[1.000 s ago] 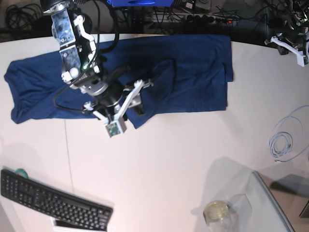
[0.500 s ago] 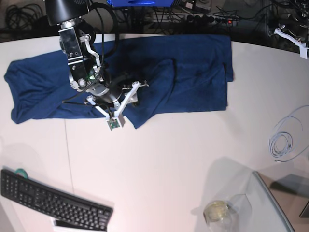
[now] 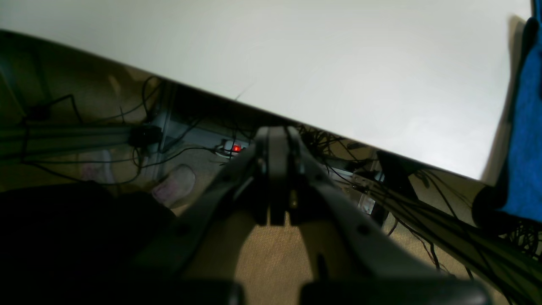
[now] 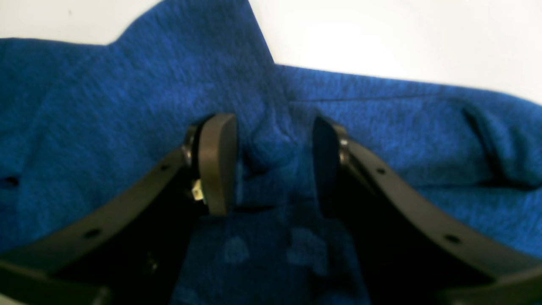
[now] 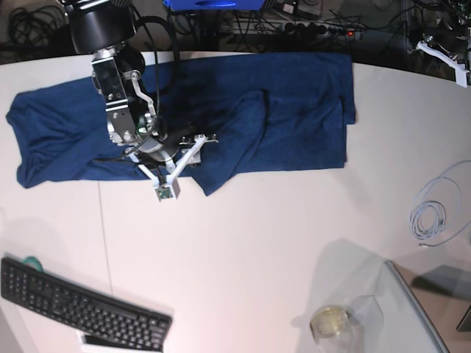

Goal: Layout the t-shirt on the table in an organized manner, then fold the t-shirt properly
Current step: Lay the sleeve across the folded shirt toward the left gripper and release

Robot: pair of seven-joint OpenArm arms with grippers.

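Note:
The dark blue t-shirt (image 5: 280,118) lies spread lengthwise along the far side of the white table (image 5: 257,243), with a rumpled ridge near its middle and a flap hanging at its front edge. My right gripper (image 5: 193,147) is down on that front-middle part. In the right wrist view its fingers (image 4: 216,161) stand open, with a small raised fold of the t-shirt (image 4: 271,144) between them. My left gripper (image 5: 445,62) hovers at the far right edge of the table, off the cloth. In the left wrist view it (image 3: 275,178) is shut and holds nothing, and a strip of the t-shirt (image 3: 525,127) shows at the right.
A black keyboard (image 5: 81,305) lies at the front left. A coiled white cable (image 5: 434,213) lies at the right, and a glass panel (image 5: 412,309) with a small jar (image 5: 330,321) stands at the front right. Cables and a power strip (image 5: 324,29) run behind the table's far edge.
My right arm has swung left and come lower onto the shirt's front edge, its fingers still apart. The left gripper has stayed near the far right corner.

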